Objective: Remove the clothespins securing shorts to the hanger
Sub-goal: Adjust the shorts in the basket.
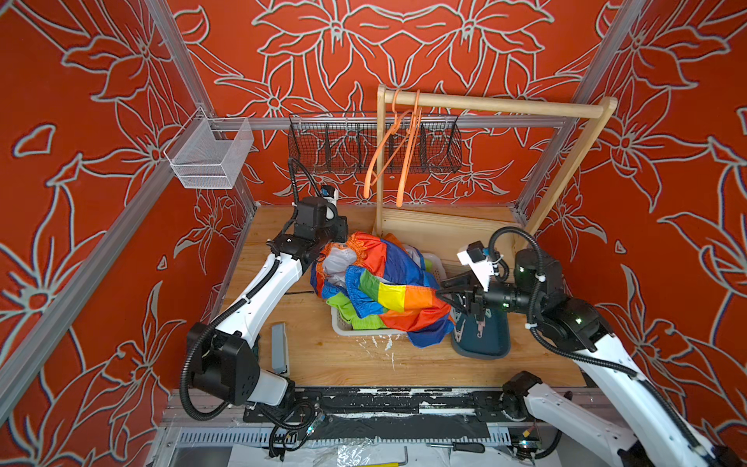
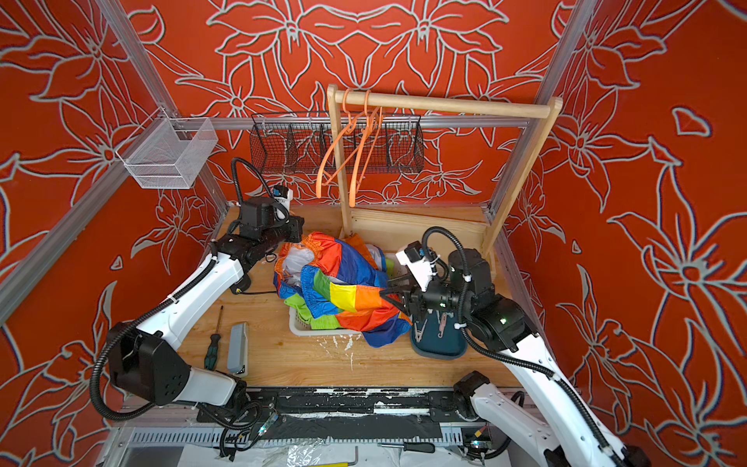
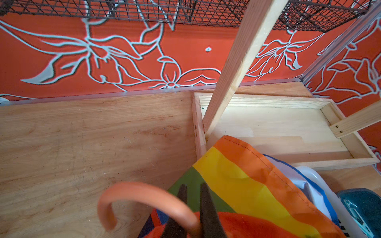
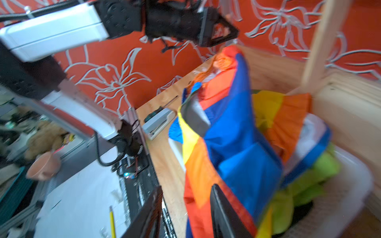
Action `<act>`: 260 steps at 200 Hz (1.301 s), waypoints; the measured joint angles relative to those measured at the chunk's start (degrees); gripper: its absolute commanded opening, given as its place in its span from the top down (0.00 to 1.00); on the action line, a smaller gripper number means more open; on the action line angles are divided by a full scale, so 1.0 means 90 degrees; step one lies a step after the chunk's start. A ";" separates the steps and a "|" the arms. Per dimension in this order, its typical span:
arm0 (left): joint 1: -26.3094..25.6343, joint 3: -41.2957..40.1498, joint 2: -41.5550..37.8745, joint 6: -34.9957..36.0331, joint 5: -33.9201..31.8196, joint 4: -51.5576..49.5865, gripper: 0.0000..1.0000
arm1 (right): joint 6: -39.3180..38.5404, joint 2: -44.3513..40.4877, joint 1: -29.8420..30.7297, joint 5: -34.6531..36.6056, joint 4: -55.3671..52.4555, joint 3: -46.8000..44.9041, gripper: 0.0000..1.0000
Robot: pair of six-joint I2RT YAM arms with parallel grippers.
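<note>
Nearest to me, a black rail (image 1: 404, 398) scuffed with white runs along the near edge of the desk (image 1: 347, 364), and both arm bases are mounted on it. Just past it on the left, a grey case (image 1: 279, 347) lies on the wood beside a green-handled screwdriver (image 2: 212, 347).

A white basket (image 1: 338, 323) sits mid-desk. The rainbow shorts (image 1: 388, 283) are heaped over it and spill off its near right corner onto the wood. Lime green shorts (image 1: 355, 319) lie in the basket beneath them.

The left claw (image 3: 193, 187) is at the far left end of the heap, clenched on the orange hook of a hanger (image 3: 144, 191). The rest of that hanger is buried in the cloth.

The right claw (image 4: 186, 186) is at the right side of the heap. Its fingers are parted with an edge of the rainbow shorts between them. That view is blurred, so I cannot tell whether they touch the cloth.

Just right of the basket, a dark teal tray (image 1: 491, 347) holds two clothespins (image 2: 418, 329), one pale and one pink, lying under the right wrist.

On the far side stands a wooden rack (image 1: 497, 106) with two bare spare hangers (image 1: 398, 161) at the left end of its rail. A black wire basket (image 1: 347, 145) hangs on the far wall behind them, and a white mesh basket (image 1: 210, 153) hangs on the left.
</note>
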 measured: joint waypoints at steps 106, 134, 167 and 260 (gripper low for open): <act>0.0107 -0.0002 -0.0002 -0.0032 -0.0015 0.0005 1.00 | -0.0500 0.1751 0.0850 0.0699 -0.0682 0.0090 0.63; 0.0109 -0.0056 -0.0087 -0.0032 -0.0066 0.0022 1.00 | -0.0588 0.2013 0.0607 0.1593 -0.0418 0.0090 0.64; 0.0109 -0.0138 -0.0287 -0.0036 -0.0066 0.0036 1.00 | -0.0673 0.2246 0.0126 0.2385 0.0253 0.0090 0.64; -0.0906 0.0083 -0.1078 0.0049 -0.0330 -0.0338 1.00 | -0.0709 0.4031 -0.0243 0.2958 0.2278 -0.0034 0.65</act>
